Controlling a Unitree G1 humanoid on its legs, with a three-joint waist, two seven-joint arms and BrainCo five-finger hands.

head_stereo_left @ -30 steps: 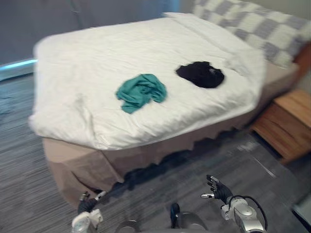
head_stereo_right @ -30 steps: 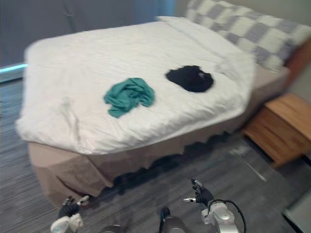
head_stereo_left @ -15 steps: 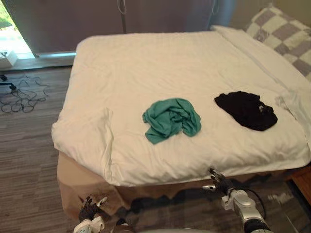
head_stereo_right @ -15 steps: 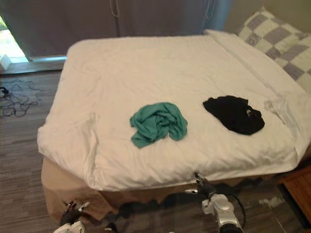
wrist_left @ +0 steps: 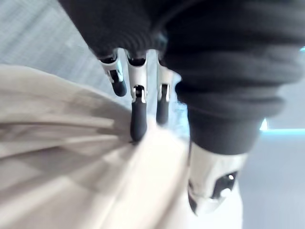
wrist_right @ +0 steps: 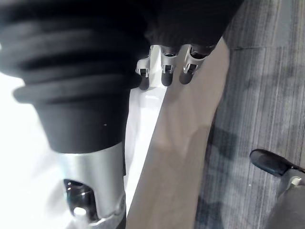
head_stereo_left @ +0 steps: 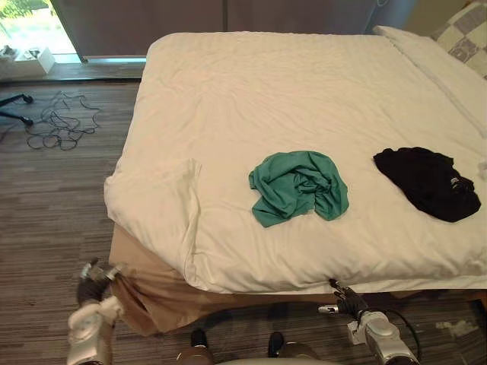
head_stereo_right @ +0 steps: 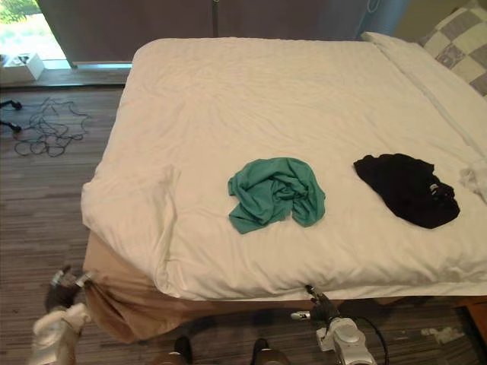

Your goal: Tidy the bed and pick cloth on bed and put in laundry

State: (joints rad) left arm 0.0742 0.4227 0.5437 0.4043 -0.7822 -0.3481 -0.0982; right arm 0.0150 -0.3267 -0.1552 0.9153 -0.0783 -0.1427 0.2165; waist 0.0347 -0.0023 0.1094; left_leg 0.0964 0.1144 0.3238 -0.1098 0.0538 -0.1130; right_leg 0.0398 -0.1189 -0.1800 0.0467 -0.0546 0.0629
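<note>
1. My left hand (head_stereo_left: 91,287) hangs at the lower left of the frame, at the near corner of the bed. Its fingers (wrist_left: 138,126) are straight and relaxed, gripping nothing, and their dark tips meet the tan bed skirt (head_stereo_left: 152,293).
2. My right hand (head_stereo_left: 348,302) sits low at the lower right, just under the overhanging edge of the white duvet (head_stereo_left: 304,91). Its fingers are loosely spread and empty, pointing at the bed's side.
3. The green cloth (head_stereo_left: 298,186) lies crumpled on the duvet at centre frame, near the bed's front edge and well apart from both hands.
4. The black cloth (head_stereo_left: 426,182) lies bunched to its right, toward the right edge of the frame, with bare duvet between the two.
5. The duvet's near left corner (head_stereo_left: 156,198) is folded back on itself, leaving the bed skirt uncovered below it.
6. A checked pillow (head_stereo_left: 468,42) shows at the upper right corner, and loose cords (head_stereo_left: 57,125) lie tangled on the striped floor (head_stereo_left: 46,205) at the upper left.
</note>
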